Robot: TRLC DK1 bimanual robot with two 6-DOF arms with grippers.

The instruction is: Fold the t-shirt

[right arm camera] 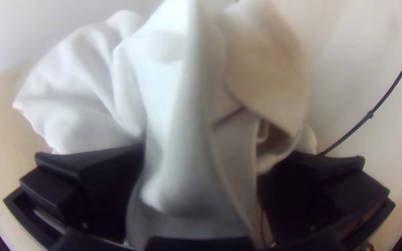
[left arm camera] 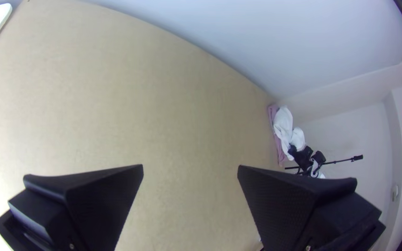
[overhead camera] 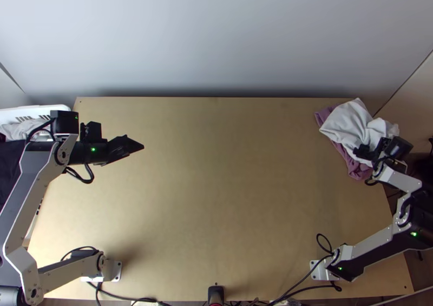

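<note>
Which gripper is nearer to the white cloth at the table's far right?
Right. The right gripper is at the white cloth, with bunched folds of it between its spread fingers; the left gripper is away across the table, over its left part.

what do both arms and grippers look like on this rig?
Left arm and right arm: silvery-white links, black joints, small green lights, looping black cables. Left gripper and right gripper: black, blocky, each with two broad, angular fingers; the left one's inner faces look finely textured.
</note>
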